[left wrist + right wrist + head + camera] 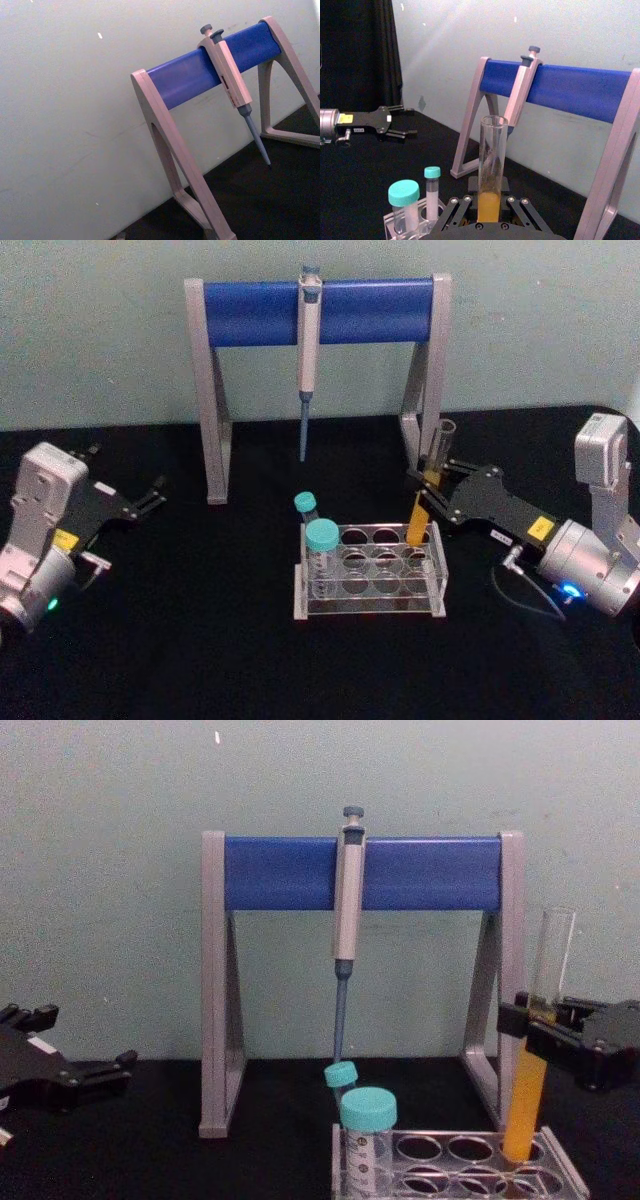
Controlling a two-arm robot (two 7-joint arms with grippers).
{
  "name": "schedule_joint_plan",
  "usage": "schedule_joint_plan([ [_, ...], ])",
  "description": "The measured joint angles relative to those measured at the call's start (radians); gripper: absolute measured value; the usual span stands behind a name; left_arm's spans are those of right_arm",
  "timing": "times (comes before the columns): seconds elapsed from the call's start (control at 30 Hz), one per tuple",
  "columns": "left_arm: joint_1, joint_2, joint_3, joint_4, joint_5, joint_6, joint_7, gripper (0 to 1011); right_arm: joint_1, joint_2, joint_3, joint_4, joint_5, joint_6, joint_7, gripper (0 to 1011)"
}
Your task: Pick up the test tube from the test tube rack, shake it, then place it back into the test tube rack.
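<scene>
Liquid, orange-yellow, fills the lower half of the test tube point(428, 492), which stands upright, its foot at the far right hole of the test tube rack point(372, 570) on the black table point(200, 640). The right end effector point(432, 485) is clenched around the tube's middle. Two teal-capped tubes point(321, 552) occupy the rack's left side. The left end effector point(152, 496) hangs released, well apart at the left. Behind, a pipette point(306, 360) hangs on its stand point(250, 310).
</scene>
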Motion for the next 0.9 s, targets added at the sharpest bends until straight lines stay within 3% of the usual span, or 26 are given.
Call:
schedule_joint_plan([
  [0.9, 0.0, 0.0, 0.0, 0.0, 0.0, 0.0, 0.0, 1001, 0.004, 0.003, -0.018, 0.031, -0.02, -0.005, 0.011, 232],
])
